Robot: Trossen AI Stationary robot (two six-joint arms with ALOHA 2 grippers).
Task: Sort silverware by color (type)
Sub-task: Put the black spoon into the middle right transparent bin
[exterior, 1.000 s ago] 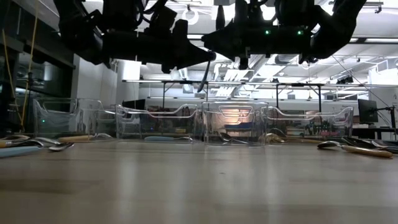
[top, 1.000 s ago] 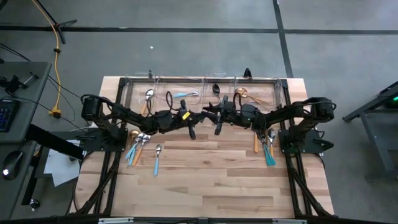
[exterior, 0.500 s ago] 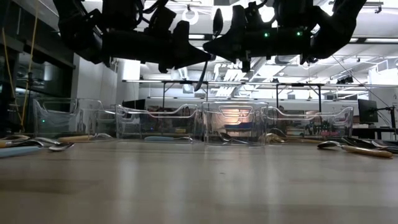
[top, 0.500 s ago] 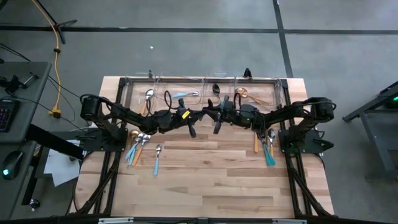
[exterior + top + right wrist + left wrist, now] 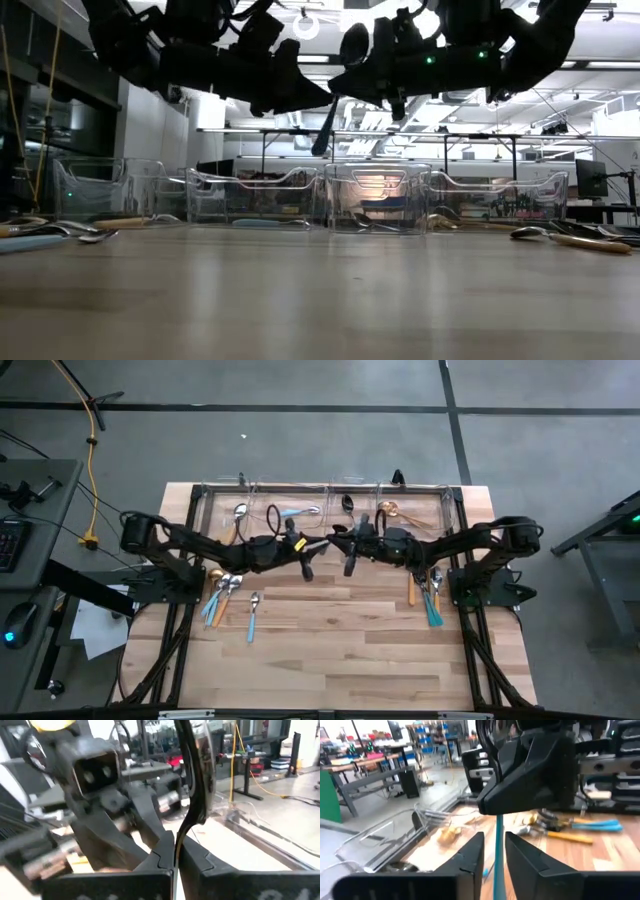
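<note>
A black spoon with a light-blue handle stands nearly upright in the air over the table's middle, bowl (image 5: pixel 352 42) up and handle (image 5: pixel 323 135) down. My right gripper (image 5: pixel 175 852) is shut on it. My left gripper (image 5: pixel 495 865) faces it from the left, open. Its two fingers stand on either side of the blue handle (image 5: pixel 497 845), with a gap showing on each side. In the high view both grippers meet in front of the bins, left gripper (image 5: pixel 318 546) and right gripper (image 5: pixel 340 545). My right gripper pinches the spoon's black neck (image 5: pixel 181 832) between its two fingers, just below the bowl (image 5: pixel 197 755), coming level from the table's right. The spoon is lifted clear and close to upright. Its blue handle (image 5: pixel 323 135) hangs below the fingers.
Clear bins (image 5: pixel 322 491) line the far edge and hold a few pieces: a silver spoon (image 5: pixel 238 515), a light-blue one (image 5: pixel 298 512), a black one (image 5: pixel 347 502) and a gold one (image 5: pixel 390 510). Loose silverware lies at left (image 5: pixel 222 595) and right (image 5: pixel 428 595).
In the low view the spoon's black bowl has sunk a little with the right gripper, and the spoon stands about as upright as before. Both grippers have stayed close together over the table's middle.
</note>
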